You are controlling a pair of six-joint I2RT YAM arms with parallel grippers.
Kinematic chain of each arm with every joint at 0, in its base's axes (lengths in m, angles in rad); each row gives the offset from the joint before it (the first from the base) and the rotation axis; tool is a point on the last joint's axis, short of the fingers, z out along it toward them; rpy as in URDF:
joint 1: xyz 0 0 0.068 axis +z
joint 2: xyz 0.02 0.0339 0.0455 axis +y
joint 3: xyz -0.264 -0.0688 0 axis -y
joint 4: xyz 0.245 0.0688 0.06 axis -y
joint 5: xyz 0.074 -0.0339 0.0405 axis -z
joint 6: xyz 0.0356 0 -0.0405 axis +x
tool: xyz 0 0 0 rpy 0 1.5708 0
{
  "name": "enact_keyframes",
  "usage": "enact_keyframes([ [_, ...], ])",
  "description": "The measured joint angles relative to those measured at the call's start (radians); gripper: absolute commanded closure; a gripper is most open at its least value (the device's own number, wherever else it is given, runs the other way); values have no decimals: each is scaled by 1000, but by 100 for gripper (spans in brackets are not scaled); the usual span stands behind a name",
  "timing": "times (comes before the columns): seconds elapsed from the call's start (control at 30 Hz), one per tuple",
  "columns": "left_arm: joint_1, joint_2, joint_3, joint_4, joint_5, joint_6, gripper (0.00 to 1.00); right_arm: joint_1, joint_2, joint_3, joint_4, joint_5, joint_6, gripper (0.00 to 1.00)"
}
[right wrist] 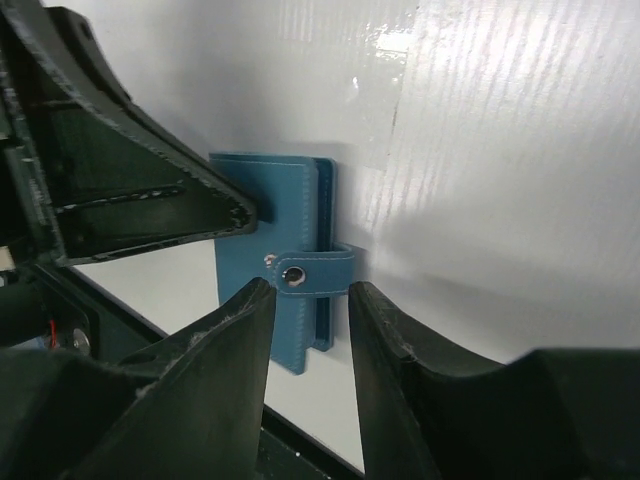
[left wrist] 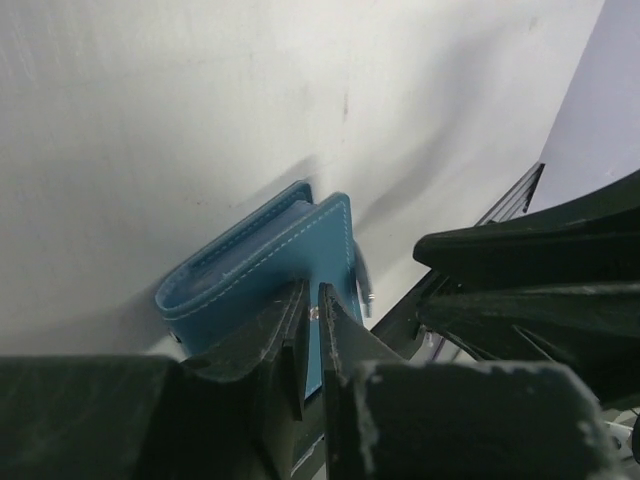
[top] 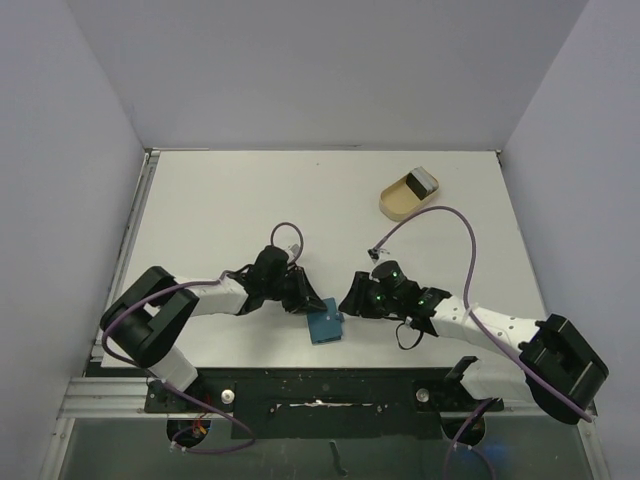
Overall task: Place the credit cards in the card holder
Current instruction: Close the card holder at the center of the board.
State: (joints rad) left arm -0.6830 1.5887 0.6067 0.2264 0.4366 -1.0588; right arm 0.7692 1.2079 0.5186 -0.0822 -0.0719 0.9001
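While the card holder (top: 325,325) lies closed at the table's (top: 250,200) six o'clock edge, the left gripper (left wrist: 312,300) rests shut on its cover and the right gripper (right wrist: 308,295) has jaws spread around its tab (right wrist: 312,272). A credit card (top: 424,181) sits in the dish (top: 391,205) at one o'clock.

Card holder (left wrist: 250,265) upper left corner hidden behind left end effector (left wrist: 312,300); credit cards (top: 424,181) in dish (top: 397,202) too small to count.

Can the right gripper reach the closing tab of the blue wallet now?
Probably yes. The right gripper is open, with the tab just ahead between its fingertips. The left gripper rests shut on the wallet beside the tab, not over it.
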Motion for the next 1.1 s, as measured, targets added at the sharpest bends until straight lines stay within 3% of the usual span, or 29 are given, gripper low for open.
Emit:
enact_keyframes([
  [0.43, -5, 48, 2, 23, 19, 25, 92, -5, 79, -33, 156, -105, 23, 65],
  [1.1, -16, 33, -8, 25, -11, 24, 92, 10, 164, -31, 209, -124, 26, 67],
])
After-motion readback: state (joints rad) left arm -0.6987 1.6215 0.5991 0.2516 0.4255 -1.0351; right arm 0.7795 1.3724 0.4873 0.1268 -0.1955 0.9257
